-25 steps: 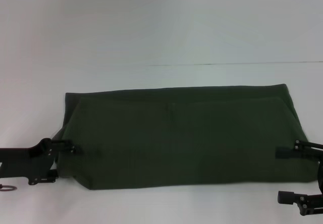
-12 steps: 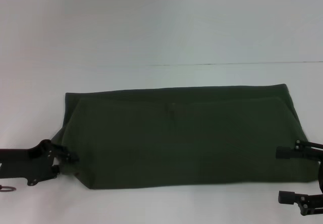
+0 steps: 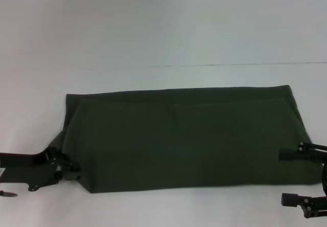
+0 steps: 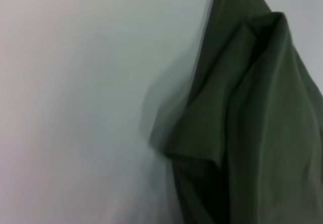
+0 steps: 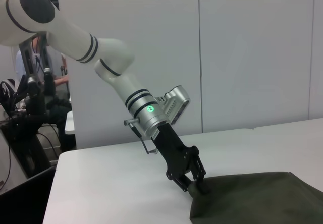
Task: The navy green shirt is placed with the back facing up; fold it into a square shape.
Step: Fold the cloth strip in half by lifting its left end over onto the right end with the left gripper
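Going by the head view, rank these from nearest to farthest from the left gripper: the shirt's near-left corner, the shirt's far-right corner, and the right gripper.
1. The near-left corner of the navy green shirt, right at the left gripper.
2. The right gripper, across the table at the shirt's right end.
3. The far-right corner, up at the back; only slightly farther than the right gripper.

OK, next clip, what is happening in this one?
A two-armed robot is folding a navy green knit shirt, which lies as a wide folded band on the white table. The left gripper is closing on the shirt's near left corner. The right gripper sits open at the shirt's right end, not gripping it.
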Controlling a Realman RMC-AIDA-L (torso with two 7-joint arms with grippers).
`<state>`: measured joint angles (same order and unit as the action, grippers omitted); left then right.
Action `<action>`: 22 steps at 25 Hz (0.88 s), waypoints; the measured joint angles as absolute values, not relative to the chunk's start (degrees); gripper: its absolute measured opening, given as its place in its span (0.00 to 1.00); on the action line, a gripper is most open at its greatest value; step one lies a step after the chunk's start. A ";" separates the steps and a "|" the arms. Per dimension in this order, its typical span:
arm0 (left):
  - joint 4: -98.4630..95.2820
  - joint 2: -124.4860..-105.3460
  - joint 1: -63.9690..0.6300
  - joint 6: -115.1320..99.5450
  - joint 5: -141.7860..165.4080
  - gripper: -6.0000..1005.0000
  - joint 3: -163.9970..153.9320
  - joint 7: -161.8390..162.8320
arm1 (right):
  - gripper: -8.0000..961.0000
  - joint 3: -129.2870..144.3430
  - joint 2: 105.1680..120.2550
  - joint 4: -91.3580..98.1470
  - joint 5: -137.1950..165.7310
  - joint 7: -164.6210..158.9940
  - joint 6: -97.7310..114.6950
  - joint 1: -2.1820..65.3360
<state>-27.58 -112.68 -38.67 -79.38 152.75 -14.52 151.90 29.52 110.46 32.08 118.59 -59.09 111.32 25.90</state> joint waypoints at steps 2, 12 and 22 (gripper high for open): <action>-27.65 -112.61 -38.92 -79.47 152.65 0.21 -14.30 152.09 | 0.95 29.53 110.46 32.09 118.68 -59.22 111.33 25.97; -28.55 -112.38 -38.92 -79.07 152.50 0.05 -13.93 152.09 | 0.95 29.53 110.68 32.19 118.83 -59.24 111.20 26.01; -36.87 -110.86 -34.87 -84.52 152.54 0.03 -11.48 151.56 | 0.95 29.53 110.66 31.79 118.91 -59.29 109.88 26.10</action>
